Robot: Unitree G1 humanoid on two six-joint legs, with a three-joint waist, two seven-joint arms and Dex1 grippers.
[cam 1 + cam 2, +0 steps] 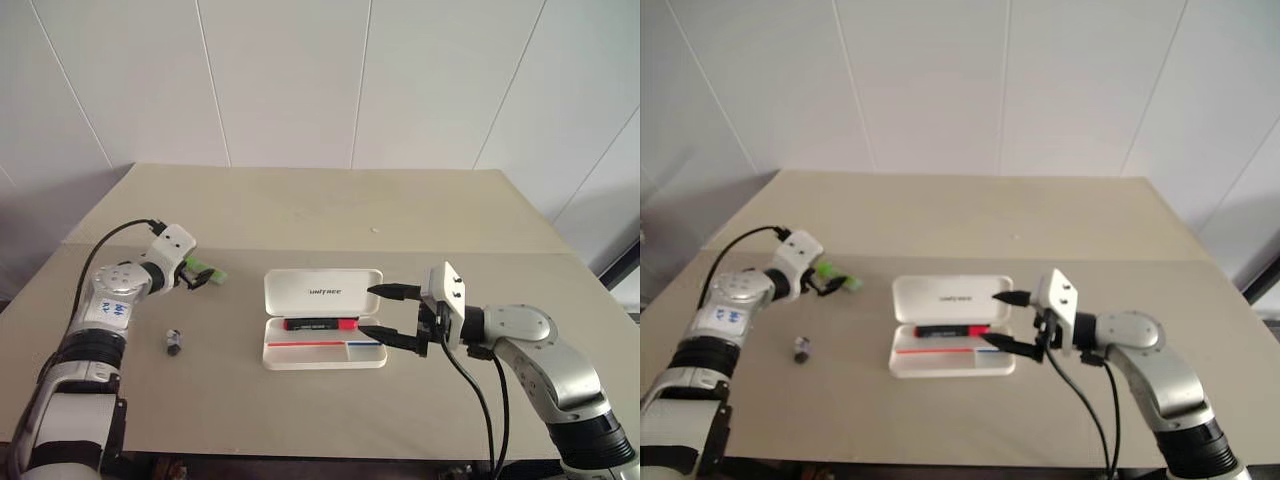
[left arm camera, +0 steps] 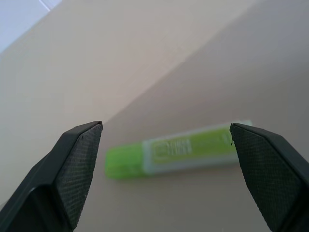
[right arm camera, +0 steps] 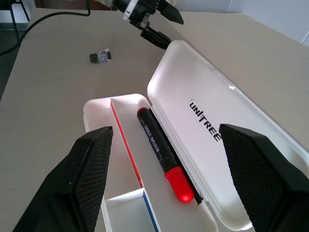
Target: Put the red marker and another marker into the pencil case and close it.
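Observation:
The white pencil case [image 1: 322, 357] lies open at the table's middle, its lid [image 3: 207, 121] folded back. In its tray lies the red marker [image 1: 320, 324], black-barrelled with a red end [image 3: 178, 186]. My right gripper [image 1: 367, 310] is open at the case's right end, one finger by the lid and one by the tray, with nothing in it. To the left of the case, the light green marker [image 2: 178, 150] lies flat on the table. My left gripper [image 1: 198, 276] stands open just short of it, its fingers [image 2: 77, 164] spread less wide than the marker is long.
A small dark cap-like object [image 1: 175, 341] lies on the table between the left arm and the case. A white wall stands behind the tan table [image 1: 330, 215]. Black cables trail from both wrists.

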